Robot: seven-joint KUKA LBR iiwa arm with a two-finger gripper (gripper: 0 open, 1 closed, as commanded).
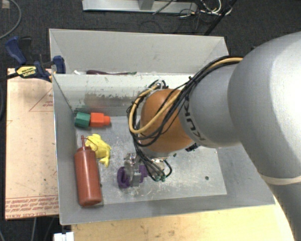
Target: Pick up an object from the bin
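Observation:
My gripper [132,173] reaches down near the front middle of the bin, right at a small purple thing [123,178] on the floor. The purple thing lies against the fingertips, and I cannot make out whether the fingers are round it. A red-brown bottle [87,174] lies lengthwise along the left wall, a short way left of the gripper. A crumpled yellow thing [100,148] sits just above and beside the bottle's neck.
A green and orange block [92,119] lies at the back left corner of the bin. The arm with its orange cover and cables hangs over the middle and right of the bin and hides the floor beneath it.

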